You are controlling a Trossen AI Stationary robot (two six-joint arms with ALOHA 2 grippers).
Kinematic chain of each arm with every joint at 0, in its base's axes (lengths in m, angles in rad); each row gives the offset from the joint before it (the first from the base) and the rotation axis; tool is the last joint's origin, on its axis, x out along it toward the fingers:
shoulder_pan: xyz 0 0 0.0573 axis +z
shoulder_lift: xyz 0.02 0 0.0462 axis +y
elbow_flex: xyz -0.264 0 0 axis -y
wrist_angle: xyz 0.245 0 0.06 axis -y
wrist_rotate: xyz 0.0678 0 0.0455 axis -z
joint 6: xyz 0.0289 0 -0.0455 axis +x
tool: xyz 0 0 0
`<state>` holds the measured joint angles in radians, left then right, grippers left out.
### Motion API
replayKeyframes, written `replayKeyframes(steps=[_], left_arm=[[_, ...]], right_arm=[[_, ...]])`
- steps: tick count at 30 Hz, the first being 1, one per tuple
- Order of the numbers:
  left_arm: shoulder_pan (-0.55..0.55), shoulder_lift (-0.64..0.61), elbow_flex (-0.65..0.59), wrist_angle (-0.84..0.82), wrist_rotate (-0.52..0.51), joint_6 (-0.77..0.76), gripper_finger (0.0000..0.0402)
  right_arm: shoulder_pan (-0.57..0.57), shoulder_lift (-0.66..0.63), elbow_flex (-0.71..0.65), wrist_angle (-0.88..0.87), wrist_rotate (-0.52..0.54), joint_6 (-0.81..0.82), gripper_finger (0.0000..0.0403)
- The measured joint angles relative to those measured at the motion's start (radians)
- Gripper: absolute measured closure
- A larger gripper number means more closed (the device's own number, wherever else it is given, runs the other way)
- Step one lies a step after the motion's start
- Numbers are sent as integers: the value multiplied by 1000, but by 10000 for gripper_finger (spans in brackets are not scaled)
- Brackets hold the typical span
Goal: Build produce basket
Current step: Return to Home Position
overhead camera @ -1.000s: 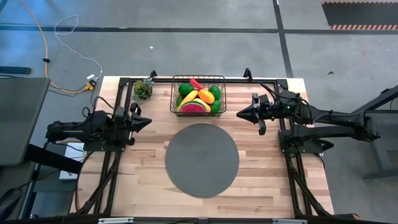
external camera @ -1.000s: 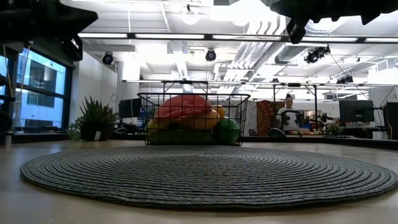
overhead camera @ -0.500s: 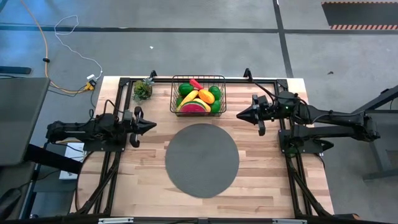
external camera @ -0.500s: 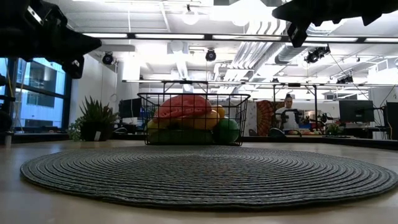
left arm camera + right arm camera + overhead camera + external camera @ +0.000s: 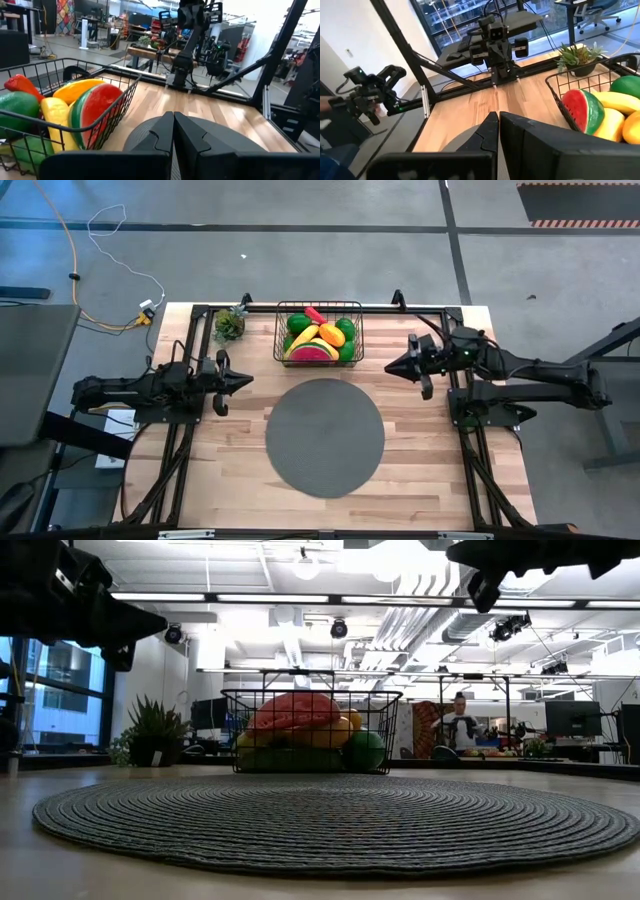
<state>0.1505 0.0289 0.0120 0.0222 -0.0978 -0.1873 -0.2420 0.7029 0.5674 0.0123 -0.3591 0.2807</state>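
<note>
Produce (image 5: 318, 340) inside black wire basket (image 5: 277, 330)

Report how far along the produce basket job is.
Done: the produce sits piled in the basket; none shows loose on the table or the grey mat. In hand: nothing; the left gripper and right gripper are shut and empty, flanking the mat. Left: seemingly only parking the arms.

Your table (image 5: 420, 470) stands on a grey concrete floor (image 5: 300, 270) edged with a striped marking (image 5: 583, 222). Beyond it, strip lights (image 5: 300, 598) cross an open white ceiling (image 5: 300, 640), windows (image 5: 70, 680) glow blue, and a person (image 5: 462, 727) sits near a monitor (image 5: 563, 718).
</note>
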Motion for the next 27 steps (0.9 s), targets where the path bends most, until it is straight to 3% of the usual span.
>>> replayKeyframes(steps=[10, 22, 27], left_arm=[[0, 0, 0, 0, 0, 0, 401], [0, 0, 0, 0, 1, -1, 401], [0, 2, 0, 1, 2, -2, 401]], right_arm=[[0, -257, -2, -266, 17, -121, 403], [0, -681, -304, -142, 95, -41, 403], [0, -687, -382, -68, 106, -46, 403]])
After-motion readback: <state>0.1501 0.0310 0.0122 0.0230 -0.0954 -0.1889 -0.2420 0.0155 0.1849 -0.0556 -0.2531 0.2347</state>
